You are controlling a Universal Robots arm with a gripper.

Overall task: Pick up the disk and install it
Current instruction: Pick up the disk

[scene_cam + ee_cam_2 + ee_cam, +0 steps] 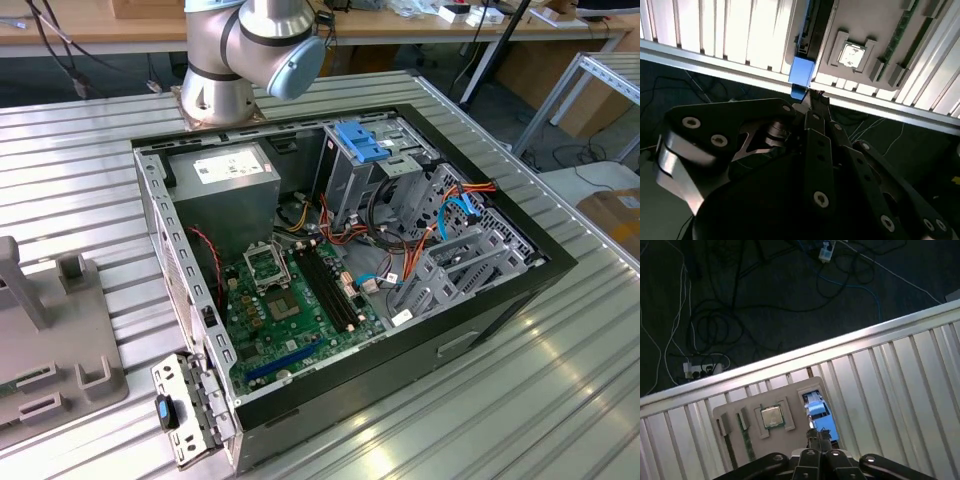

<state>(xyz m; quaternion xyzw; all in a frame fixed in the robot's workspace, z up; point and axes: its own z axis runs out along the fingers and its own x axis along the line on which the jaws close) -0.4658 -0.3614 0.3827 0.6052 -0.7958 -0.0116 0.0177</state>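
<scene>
The disk (pixel 816 409) sits in a slot of a grey fixture plate (pixel 790 390), near the edge of the ribbed metal table. Its silver face and bright blue carrier rail (pixel 802 71) show in both wrist views. My gripper (pixel 819 436) hangs right over the blue end of the disk. In the second wrist view the gripper (pixel 815 100) tip lies right by the rail. I cannot tell whether it touches the disk. In the exterior view, the arm's base (pixel 215 95) stands behind the open computer case (pixel 480 330).
The fixture plate also holds a processor chip (pixel 771 416) and a memory stick (pixel 746 437). Inside the case are a motherboard (pixel 290 310), a grey power-supply box (pixel 225 180), a metal drive cage (pixel 450 265) and a blue bracket (pixel 362 142). Cables (pixel 710 330) lie on the floor past the table edge.
</scene>
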